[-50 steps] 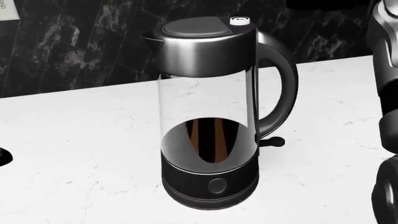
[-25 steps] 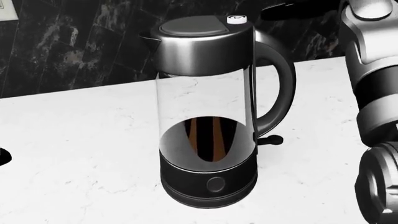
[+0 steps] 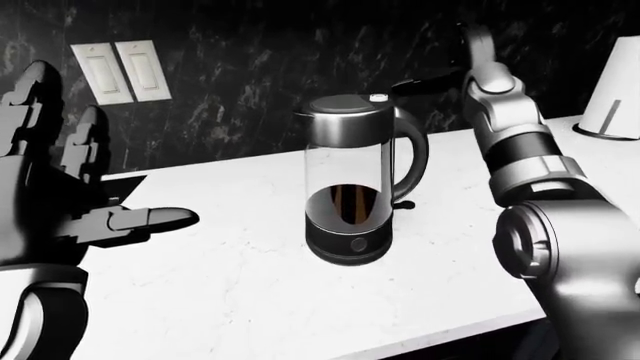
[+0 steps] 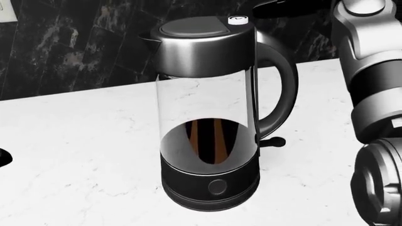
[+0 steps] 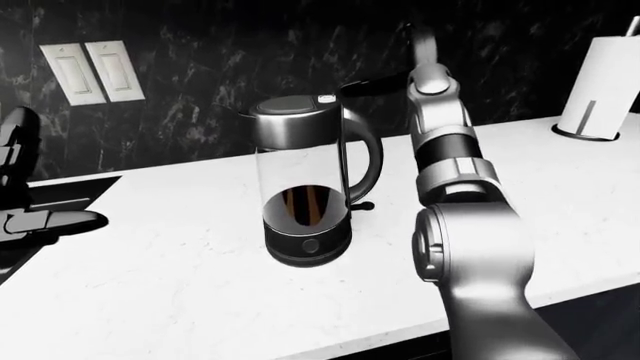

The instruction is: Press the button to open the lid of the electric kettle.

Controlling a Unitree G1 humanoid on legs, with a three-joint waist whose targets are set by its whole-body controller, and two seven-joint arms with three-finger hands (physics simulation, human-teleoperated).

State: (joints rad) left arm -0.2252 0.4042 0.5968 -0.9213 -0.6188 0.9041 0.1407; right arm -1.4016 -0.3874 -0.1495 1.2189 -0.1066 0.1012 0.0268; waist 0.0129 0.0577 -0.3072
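Upright on the white surface [image 3: 230, 285] one electric kettle [image 3: 352, 180] is standing, its single white button [image 4: 238, 20] sitting beside the closed lid [image 4: 193, 27]. Just right of that button the right robot hand [image 5: 372, 85] is hovering, dark fingers extended; the left robot hand [image 3: 70, 202] is hanging open at the left-eye view's left, under two wall switches [image 3: 120, 71].

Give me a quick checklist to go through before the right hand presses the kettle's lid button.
1. Lid shut, not yet opened: ok.
2. White button on top by the handle in plain view: ok.
3. Right hand near the button: ok, dark fingers reach in from the right, just above it.
4. Fingertip touching the button: not yet.
5. Kettle upright on the counter: ok.
6. Left hand away from the kettle: ok, open at the left edge.
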